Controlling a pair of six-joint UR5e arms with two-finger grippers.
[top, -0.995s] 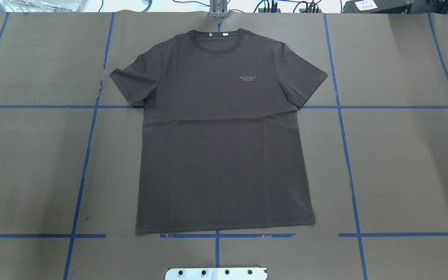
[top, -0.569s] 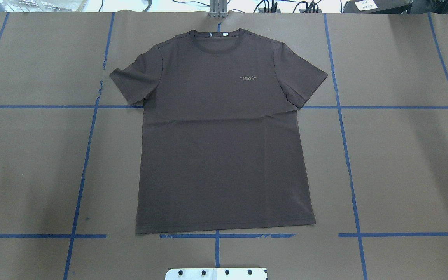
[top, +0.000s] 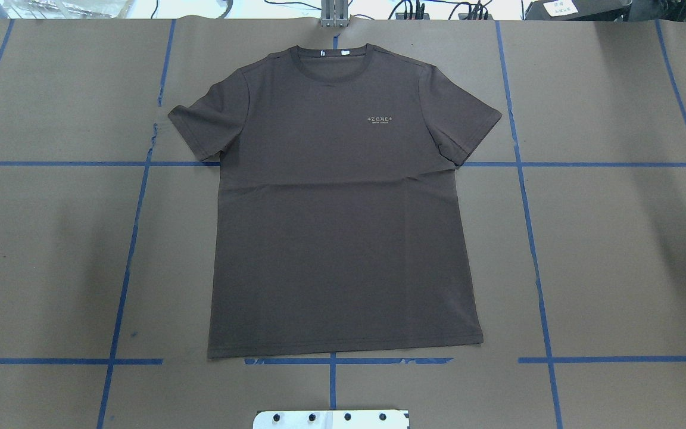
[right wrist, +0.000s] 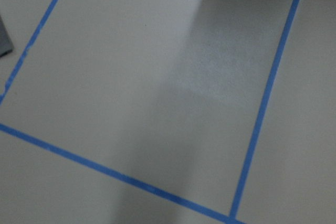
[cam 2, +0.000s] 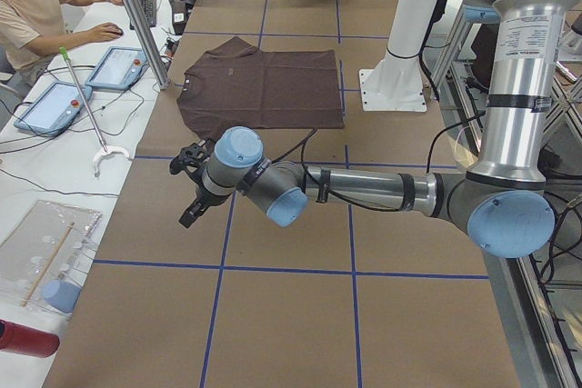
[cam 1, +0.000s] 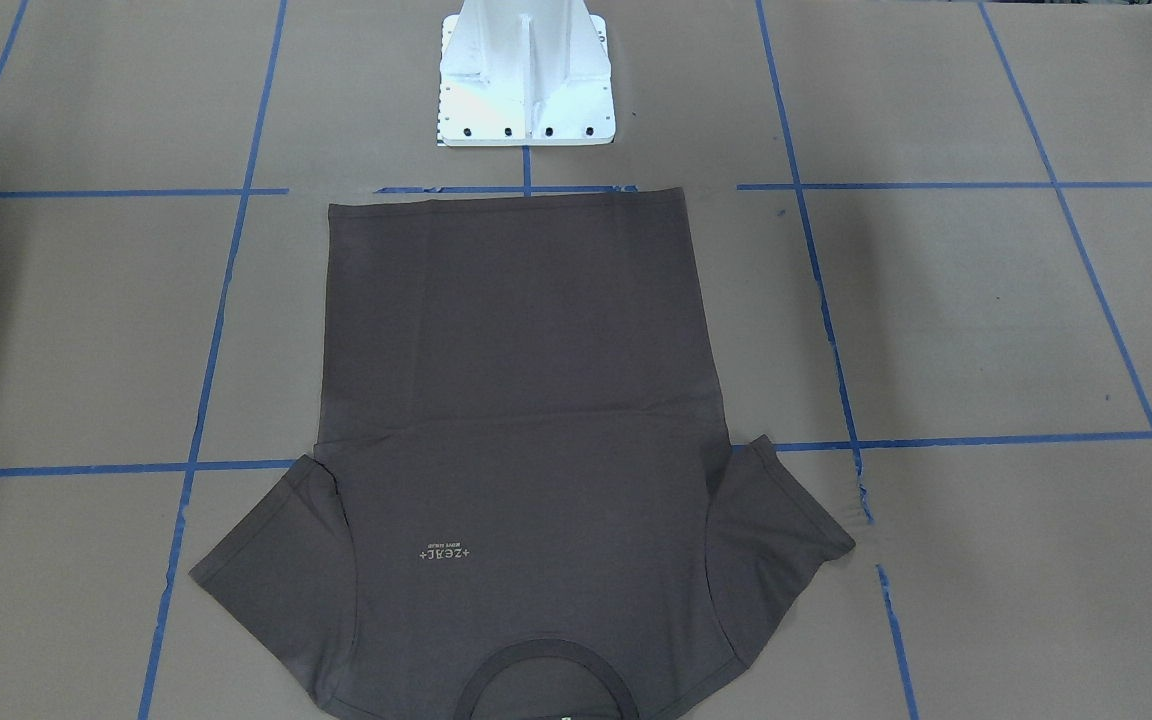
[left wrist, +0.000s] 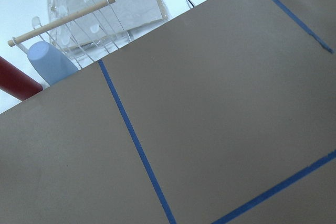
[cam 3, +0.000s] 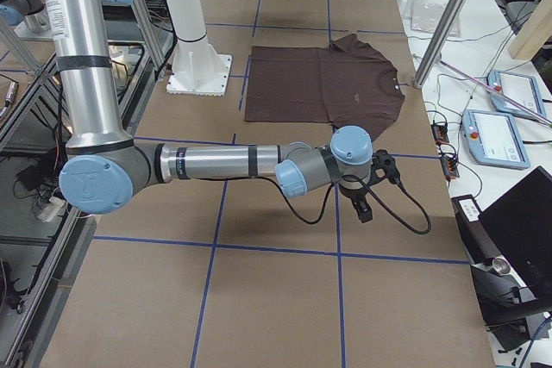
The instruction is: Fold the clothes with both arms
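Front, tool: neither gripper in shot, so state can't be told here.
Front, shirt: T-shirt (cam 1: 516, 400) lies flat, face up, on table (cam 1: 986, 330) covered w/ brown paper. Hem sits near white pedestal base (cam 1: 526, 100); collar (cam 1: 541, 665) at bottom edge of view.
Front, writing: chest logo (cam 1: 446, 553) is upside down in this view and reads "+ZEAL+". Small line under it is illegible.
Overhead, tool: neither gripper in shot.
Overhead, shirt: T-shirt (top: 343, 238) mid-table, both sleeves spread, hem just beside a blue tape (top: 331, 360) line.
Overhead, writing: logo (top: 379, 120) reads "+ZEAL+". White labels (top: 345, 52) inside collar, text too small to read.
Ext left, tool: left gripper (cam 2: 189, 215) on near left arm (cam 2: 364, 193) points down over bare paper, apart from T-shirt (cam 2: 264, 88). No cloth in it; how far open, can't tell.
Ext right, tool: right gripper (cam 3: 362, 208) on near right arm (cam 3: 216, 163) points down over bare paper, apart from T-shirt (cam 3: 328, 84). No cloth in it; opening can't be told.
L wrist: paper and tape. Past table edge are a clear rack (left wrist: 105, 11), pale blue cup (left wrist: 50, 64) and red cylinder (left wrist: 16, 85).
R wrist: paper and tape lines.
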